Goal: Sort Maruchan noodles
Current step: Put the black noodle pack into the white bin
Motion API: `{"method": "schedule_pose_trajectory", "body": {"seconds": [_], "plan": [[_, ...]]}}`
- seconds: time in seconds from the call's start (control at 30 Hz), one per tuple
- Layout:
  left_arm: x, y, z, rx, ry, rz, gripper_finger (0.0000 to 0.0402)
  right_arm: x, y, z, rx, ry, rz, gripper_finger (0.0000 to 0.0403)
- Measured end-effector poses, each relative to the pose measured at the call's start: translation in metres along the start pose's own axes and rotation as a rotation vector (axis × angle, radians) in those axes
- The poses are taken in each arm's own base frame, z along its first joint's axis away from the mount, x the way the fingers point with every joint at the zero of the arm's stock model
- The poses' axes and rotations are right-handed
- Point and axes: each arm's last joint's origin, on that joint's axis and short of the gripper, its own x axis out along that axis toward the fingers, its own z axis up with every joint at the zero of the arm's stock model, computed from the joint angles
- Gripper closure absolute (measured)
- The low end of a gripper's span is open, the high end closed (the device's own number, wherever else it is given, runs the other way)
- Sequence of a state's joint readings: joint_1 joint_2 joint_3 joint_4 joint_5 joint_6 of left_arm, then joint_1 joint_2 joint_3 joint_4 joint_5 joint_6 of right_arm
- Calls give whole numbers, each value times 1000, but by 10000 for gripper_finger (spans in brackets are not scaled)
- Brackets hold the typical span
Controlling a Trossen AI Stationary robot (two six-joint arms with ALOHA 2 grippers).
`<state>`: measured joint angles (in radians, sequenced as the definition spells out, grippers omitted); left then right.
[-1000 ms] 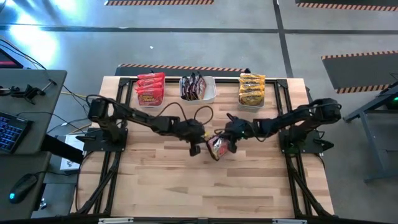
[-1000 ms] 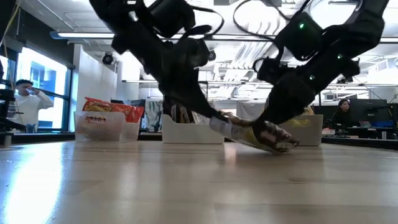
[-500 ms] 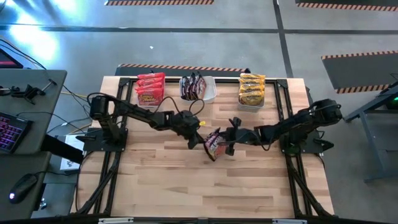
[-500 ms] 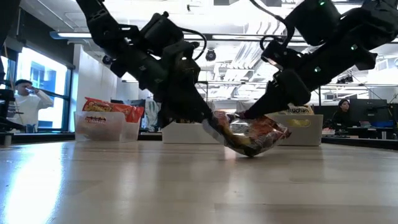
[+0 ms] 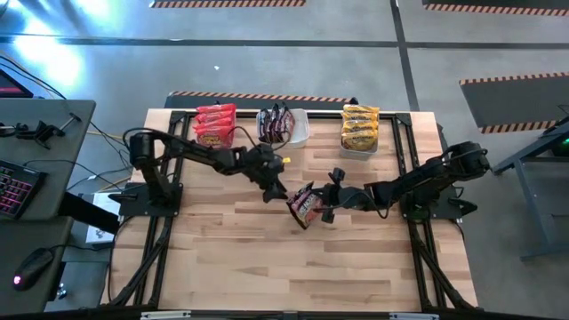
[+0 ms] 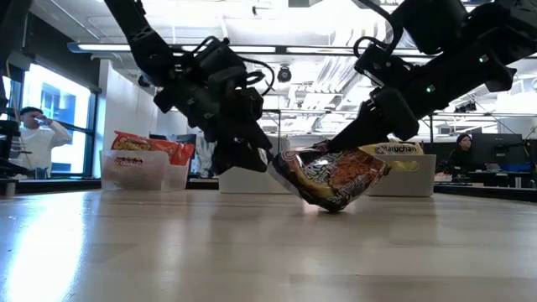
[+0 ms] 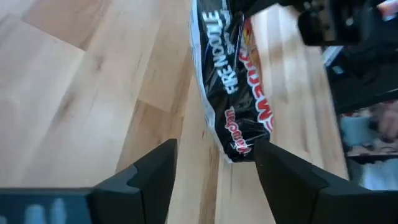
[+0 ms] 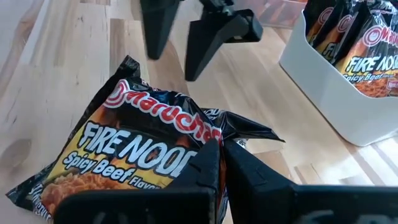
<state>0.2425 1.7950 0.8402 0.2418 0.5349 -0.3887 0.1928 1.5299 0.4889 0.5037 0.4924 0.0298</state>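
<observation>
The right end effector (image 5: 325,204) is clenching one edge of a dark Fire Noodle packet (image 5: 305,204), its fingers (image 8: 208,163) pinched together on the crinkly wrapper. The packet (image 6: 331,179) is hanging tilted from that grip, with its lowest corner meeting the wooden counter (image 5: 267,258) directly below the end effector.

The left end effector (image 5: 276,188) is sitting just beside the packet on the side away from the right end effector, released, with its two dark fingers (image 7: 155,177) spread apart and nothing between them. The packet's near end (image 7: 233,118) is lying just ahead of those fingertips, not touching them.

Beyond both end effectors, along the far edge of the counter, three tubs are standing in a row. The tub of red packets (image 5: 214,127) is lying farthest toward the left arm's side. The white tub of dark packets (image 5: 283,126) is sitting in the middle, closest to the left end effector. The tub of yellow packets (image 5: 359,128) is sitting toward the right arm's side, well apart from the held packet.
</observation>
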Motion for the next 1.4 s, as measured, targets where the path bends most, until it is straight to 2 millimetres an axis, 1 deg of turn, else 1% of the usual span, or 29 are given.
{"method": "schedule_pose_trajectory", "body": {"seconds": [0.1,0.17,0.27,0.37,0.57,0.7,0.9,1.0,1.13,1.3,1.4], "plan": [[-6,8,5,-32,-11,-50,198,0,0,0,-8,-1,-1,403],[-8,9,9,-48,-38,-73,198,0,0,1,-8,-7,0,403],[-7,3,14,-57,-81,-103,188,0,0,2,-5,-18,0,403],[-5,-2,14,-44,-89,-113,171,0,0,3,-19,-30,0,403],[3,-11,10,-10,-111,-49,138,0,0,4,-15,-40,2,403],[6,-14,9,28,-134,10,133,0,0,5,-11,-49,3,403],[9,-18,6,46,-130,16,132,0,0,7,-11,-69,12,403],[20,-14,6,34,-105,23,132,0,0,8,-14,-79,15,403],[43,-12,12,40,-79,-6,132,0,0,8,-12,-80,15,403],[57,-16,22,69,-61,-80,132,0,0,8,-13,-78,15,403],[63,-17,21,101,-47,-99,133,0,0,8,-13,-79,15,403]]}}
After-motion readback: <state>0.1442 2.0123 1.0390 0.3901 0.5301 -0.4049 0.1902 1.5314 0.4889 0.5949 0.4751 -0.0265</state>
